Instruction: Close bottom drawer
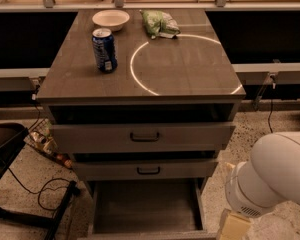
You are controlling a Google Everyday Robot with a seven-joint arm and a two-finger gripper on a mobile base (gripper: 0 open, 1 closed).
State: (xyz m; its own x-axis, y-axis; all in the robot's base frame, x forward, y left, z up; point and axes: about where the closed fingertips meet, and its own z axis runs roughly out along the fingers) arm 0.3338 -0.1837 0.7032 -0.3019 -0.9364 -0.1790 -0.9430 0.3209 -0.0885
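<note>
Grey bottom drawer [147, 208] stands pulled well out at the lower centre of the frame, beneath the middle drawer front [180, 169] of the bench [140, 79]. Its plain box interior is exposed. My hand [234, 227] is at the lower right corner, just beside the drawer's right wall and, by my judgement, not touching it. I cannot tell whether the hand is apart or together. Status: closing not begun. Remaining: contact the drawer front and push it fully inward.
</note>
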